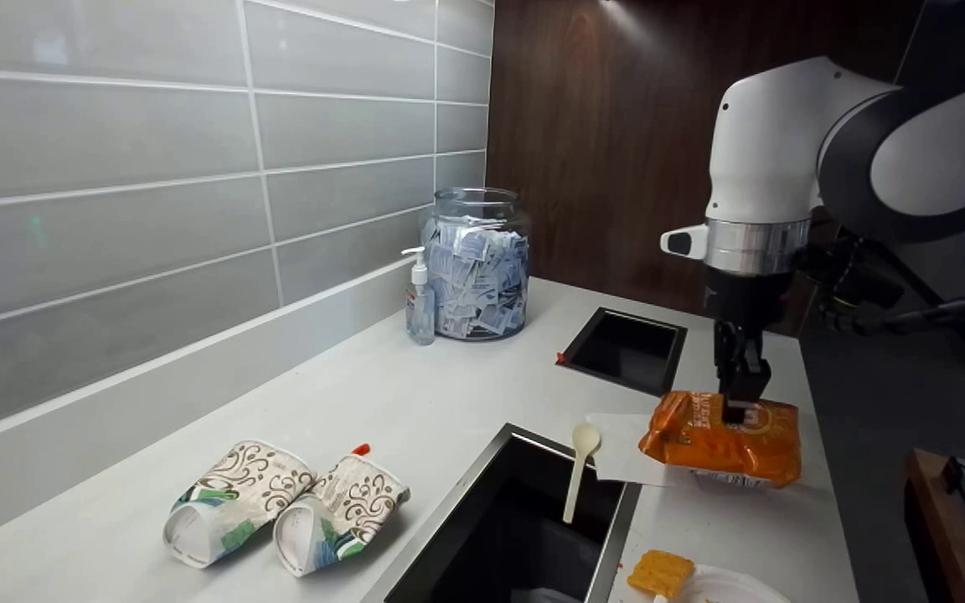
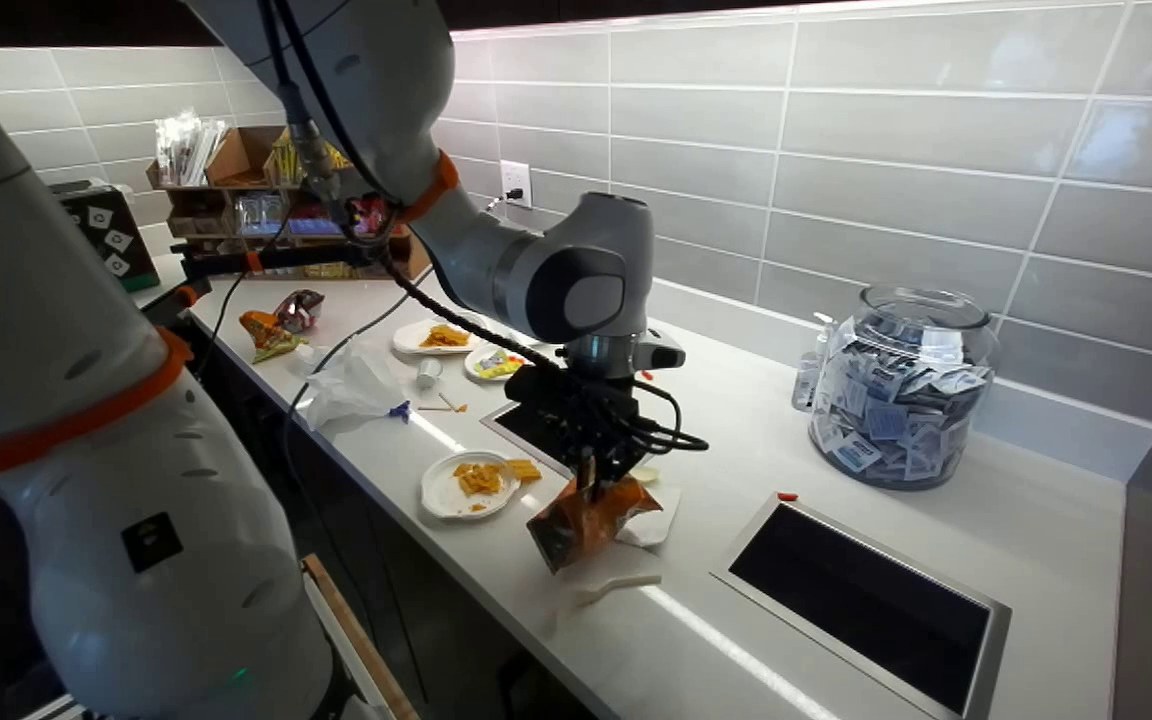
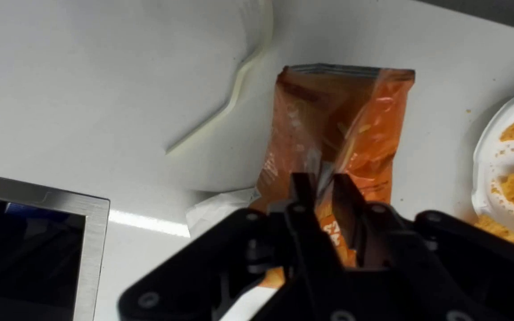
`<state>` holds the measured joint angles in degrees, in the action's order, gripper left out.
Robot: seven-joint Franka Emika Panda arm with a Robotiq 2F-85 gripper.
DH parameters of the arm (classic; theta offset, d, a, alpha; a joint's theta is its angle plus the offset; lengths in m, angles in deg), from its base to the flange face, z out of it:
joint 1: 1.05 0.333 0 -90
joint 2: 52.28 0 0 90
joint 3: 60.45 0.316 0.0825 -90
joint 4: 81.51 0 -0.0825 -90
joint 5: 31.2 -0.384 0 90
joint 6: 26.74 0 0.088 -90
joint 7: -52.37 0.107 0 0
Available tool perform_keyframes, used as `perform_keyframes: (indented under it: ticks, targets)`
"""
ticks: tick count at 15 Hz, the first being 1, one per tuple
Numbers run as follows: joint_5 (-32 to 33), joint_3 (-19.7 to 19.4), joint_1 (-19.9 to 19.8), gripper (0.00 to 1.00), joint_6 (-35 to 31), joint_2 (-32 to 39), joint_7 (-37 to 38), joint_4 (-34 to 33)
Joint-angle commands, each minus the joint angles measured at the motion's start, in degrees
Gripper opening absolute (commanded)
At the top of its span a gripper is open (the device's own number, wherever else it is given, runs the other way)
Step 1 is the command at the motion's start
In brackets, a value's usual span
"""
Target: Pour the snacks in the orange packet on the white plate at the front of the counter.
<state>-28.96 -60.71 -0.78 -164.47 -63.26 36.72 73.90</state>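
My gripper [image 1: 735, 410] is shut on the orange packet [image 1: 771, 448], pinching it into a fold near its middle. In the wrist view the fingertips [image 3: 319, 183] have crinkled foil between them, and the packet's dark end [image 3: 346, 70] points away from them. The packet [image 2: 571, 525] looks raised slightly above the counter [image 2: 716, 450]; whether its end is open I cannot tell. The white plate [image 2: 433, 500] stands beside it near the counter's front edge; its rim also shows in the wrist view [image 3: 480, 154]. Yellow-orange snacks [image 2: 479, 478] lie on the plate, with one piece [image 1: 661, 574] over its rim.
A pale fork [image 3: 239, 84] and a white napkin [image 1: 621, 456] lie by the packet. A spoon [image 1: 580, 469] lies over a cut-out [image 1: 508, 519]. A jar of sachets [image 1: 482, 276], a pump bottle [image 1: 420, 306] and two crumpled paper cups stand or lie farther off.
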Motion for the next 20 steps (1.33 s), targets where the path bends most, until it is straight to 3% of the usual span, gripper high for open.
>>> perform_keyframes:
  ticks: [1,7,8,12,20]
  targets:
    - [2.7,-0.08,-0.43,0.54,-1.58,1.41,2.91,-0.74]
    - [4.25,0.1,-0.32,0.99,-2.04,0.85,3.97,-1.31]
    - [7.8,0.81,-0.84,1.0,-3.86,0.41,5.65,-1.01]
    - [11.26,1.31,-0.5,1.0,-6.04,-0.64,7.53,-1.05]
    - [8.11,1.91,0.54,1.0,-2.75,-9.99,10.77,-0.36]
